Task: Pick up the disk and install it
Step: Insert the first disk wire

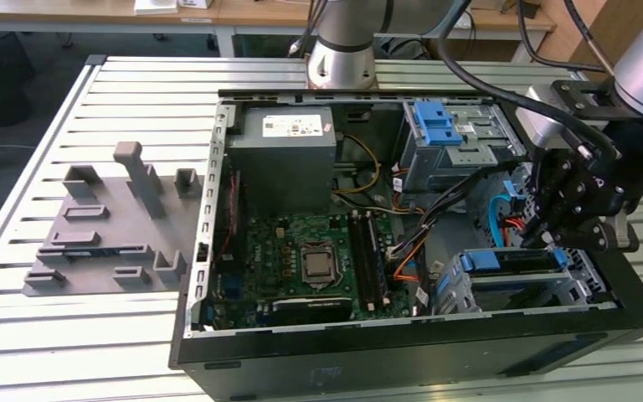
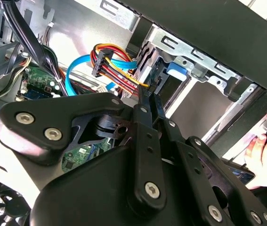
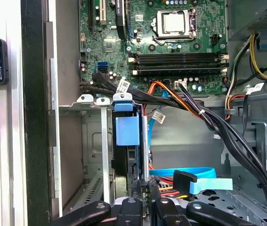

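Since the disk (image 3: 126,155) is a stiff, fairly heavy, shock-sensitive slab, I judge its blue side rails the safest hold. It stands on edge in the drive cage (image 3: 91,141) of the computer case (image 1: 411,352). My gripper (image 3: 145,186) is clenched on its rear edge.

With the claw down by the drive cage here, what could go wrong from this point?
The claw sits right at the disk standing in its cage, with loose cables draped beside it; they may snag or get pinched. A person's hand rests near the case, risking contact with the arm.
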Robot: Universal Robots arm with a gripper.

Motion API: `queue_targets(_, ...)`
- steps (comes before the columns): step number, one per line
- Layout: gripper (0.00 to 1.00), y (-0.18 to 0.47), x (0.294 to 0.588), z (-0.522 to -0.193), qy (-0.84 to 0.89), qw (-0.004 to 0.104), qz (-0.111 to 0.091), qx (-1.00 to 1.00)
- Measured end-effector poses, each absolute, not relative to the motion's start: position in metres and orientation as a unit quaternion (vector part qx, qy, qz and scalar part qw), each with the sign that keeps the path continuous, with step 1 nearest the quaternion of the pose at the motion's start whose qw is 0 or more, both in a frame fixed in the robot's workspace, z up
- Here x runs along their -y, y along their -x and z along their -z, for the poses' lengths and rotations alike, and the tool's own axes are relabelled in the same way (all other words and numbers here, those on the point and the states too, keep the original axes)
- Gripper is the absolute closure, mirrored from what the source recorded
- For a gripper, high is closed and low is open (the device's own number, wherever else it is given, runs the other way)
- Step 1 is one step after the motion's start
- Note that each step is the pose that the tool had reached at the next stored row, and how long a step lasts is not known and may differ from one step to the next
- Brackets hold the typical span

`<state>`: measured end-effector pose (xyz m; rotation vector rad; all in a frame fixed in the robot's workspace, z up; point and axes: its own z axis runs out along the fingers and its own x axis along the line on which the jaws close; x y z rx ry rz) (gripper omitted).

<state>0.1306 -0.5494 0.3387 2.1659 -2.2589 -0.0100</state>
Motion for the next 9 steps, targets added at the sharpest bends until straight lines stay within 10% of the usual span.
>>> queue_targets(9, 0.83, -0.1306, 0.5514, -0.3384, -0.692, 0.006, 0.003, 0.722)
